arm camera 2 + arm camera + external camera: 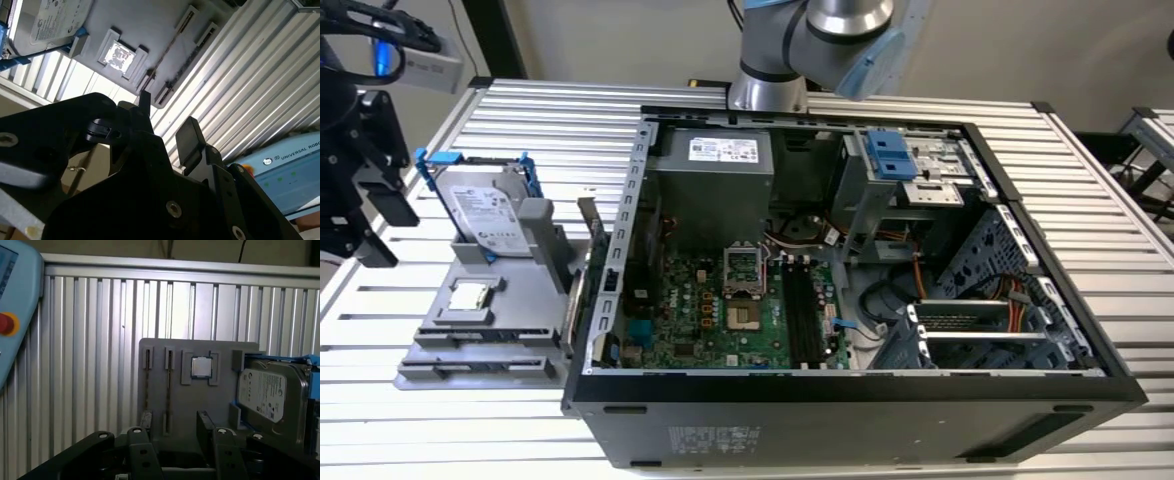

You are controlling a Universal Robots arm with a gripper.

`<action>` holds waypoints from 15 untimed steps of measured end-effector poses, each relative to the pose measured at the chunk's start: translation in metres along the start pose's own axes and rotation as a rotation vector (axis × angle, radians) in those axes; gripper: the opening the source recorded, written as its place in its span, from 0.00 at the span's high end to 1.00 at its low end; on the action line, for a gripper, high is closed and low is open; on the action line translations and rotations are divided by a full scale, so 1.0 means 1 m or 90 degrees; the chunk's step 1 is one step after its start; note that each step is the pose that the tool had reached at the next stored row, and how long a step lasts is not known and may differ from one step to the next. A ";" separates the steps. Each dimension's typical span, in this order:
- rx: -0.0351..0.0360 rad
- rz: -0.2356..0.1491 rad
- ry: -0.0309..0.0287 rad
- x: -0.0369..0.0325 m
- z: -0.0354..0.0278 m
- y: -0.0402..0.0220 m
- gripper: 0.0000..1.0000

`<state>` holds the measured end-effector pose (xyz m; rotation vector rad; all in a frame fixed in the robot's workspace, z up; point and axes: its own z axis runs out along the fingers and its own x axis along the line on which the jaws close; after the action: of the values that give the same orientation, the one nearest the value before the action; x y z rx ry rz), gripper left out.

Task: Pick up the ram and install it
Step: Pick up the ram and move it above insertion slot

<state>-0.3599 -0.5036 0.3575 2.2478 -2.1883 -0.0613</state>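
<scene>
The ram (pixel 169 382) is a thin dark stick standing on edge in a slot of the grey holder (pixel 200 400). A second such stick (pixel 146 385) stands in the slot beside it. In the second wrist view the ram (pixel 167 50) appears as a thin line across the holder. My gripper (pixel 175 422) hovers over the holder's near side, open, with nothing between its black fingers (pixel 205 426). In the exterior view my gripper (pixel 384 228) hangs at the far left, beside the holder (pixel 480 340). Its fingers (pixel 187 137) stand apart in the second wrist view too.
A silver hard drive (pixel 487 210) in a blue frame and a small square CPU chip (pixel 470 295) share the holder. The open computer case (pixel 854 390) lies in the middle, its motherboard (pixel 707 310) showing long black slots (pixel 803 315). A light blue pendant (pixel 15 300) lies on the ribbed table (pixel 520 120).
</scene>
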 end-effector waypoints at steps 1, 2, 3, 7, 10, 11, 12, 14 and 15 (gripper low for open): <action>0.0000 0.000 0.0006 0.0001 0.0014 0.0000 0.00; 0.0000 0.001 0.0010 0.0002 0.0028 -0.0001 0.00; 0.0001 0.002 0.0014 0.0003 0.0044 -0.0001 0.00; 0.0000 0.004 0.0032 0.0007 0.0112 -0.0003 0.00; 0.0000 0.005 0.0069 0.0008 0.0153 -0.0005 0.00; -0.0001 0.005 0.0074 0.0008 0.0164 -0.0005 0.00; 0.0000 0.006 0.0077 0.0009 0.0176 -0.0006 0.00; -0.0001 0.006 0.0085 0.0009 0.0202 -0.0006 0.00; -0.0001 0.006 0.0090 0.0009 0.0215 -0.0006 0.00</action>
<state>-0.3599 -0.5040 0.3361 2.2313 -2.1910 -0.0453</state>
